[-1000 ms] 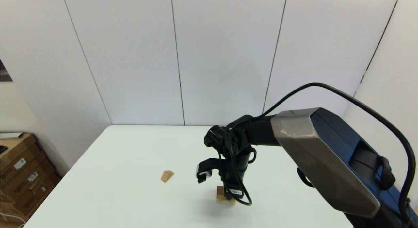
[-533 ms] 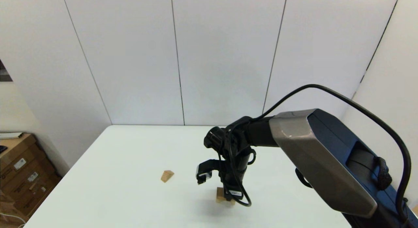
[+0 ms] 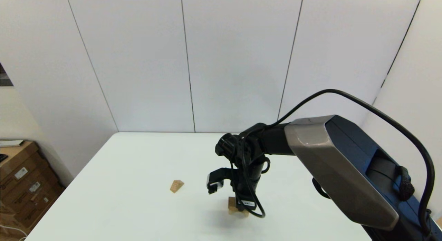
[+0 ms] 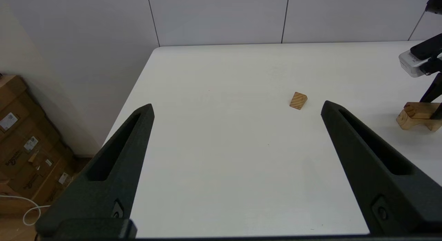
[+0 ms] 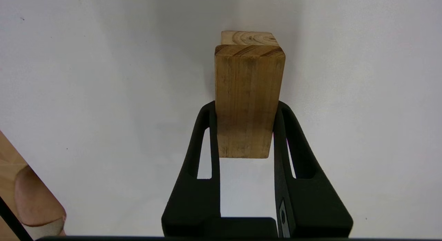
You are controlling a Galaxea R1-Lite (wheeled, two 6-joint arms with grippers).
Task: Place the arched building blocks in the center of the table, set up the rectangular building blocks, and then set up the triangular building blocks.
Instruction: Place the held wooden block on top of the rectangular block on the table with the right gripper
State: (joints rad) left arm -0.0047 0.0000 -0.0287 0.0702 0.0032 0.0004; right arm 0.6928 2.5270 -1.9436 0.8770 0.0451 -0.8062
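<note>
Left gripper [image 4: 236, 108] fingers spread wide over white desk [image 4: 221, 158] — triangular block [image 4: 298, 100] lies between them, arched block [image 4: 416, 116] off to side.

A bare test room or lab: plain white wall panels [image 3: 234, 61] on 2 sides, a white table [image 3: 138, 199] pushed into the corner, and stacked cardboard boxes [image 3: 24, 189] with shipping labels on the floor beside it.

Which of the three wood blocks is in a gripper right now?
The flat rectangular block: the right gripper is shut on its sides, holding it on top of the arch block. The triangular block lies alone on the table, untouched.
</note>
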